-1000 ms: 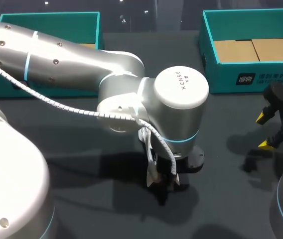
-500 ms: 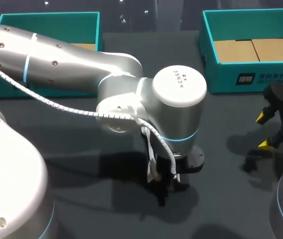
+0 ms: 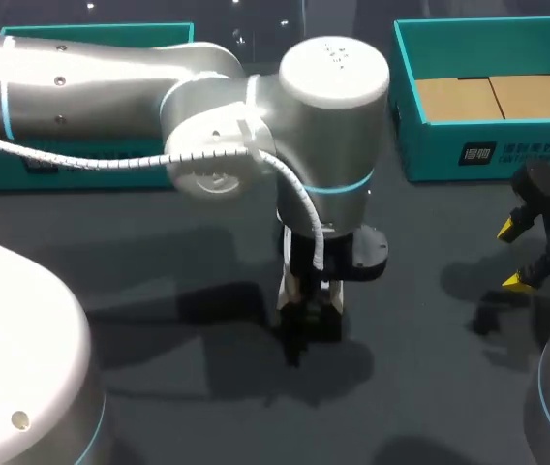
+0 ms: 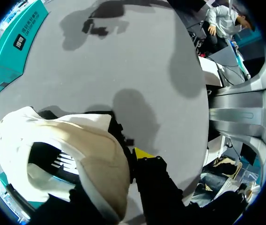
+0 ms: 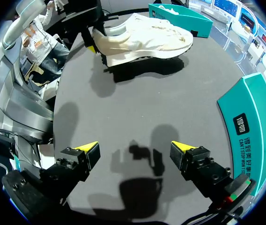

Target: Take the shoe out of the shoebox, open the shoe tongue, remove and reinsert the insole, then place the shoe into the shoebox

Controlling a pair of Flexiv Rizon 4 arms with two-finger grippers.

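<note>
One cream shoe — matte, rounded.

Silver left arm bears teal joint rings and a white coiled cable entering from nine o'clock; the right gripper is black, yellow-tipped.

Light falls from overhead, bright and even. My left arm casts broad, soft-edged shadows on the dark bench; its silver shell shows a mild sheen. The pale shoe is strongly lit, with dense shadow beneath. My right gripper throws a compact shadow ahead.
</note>
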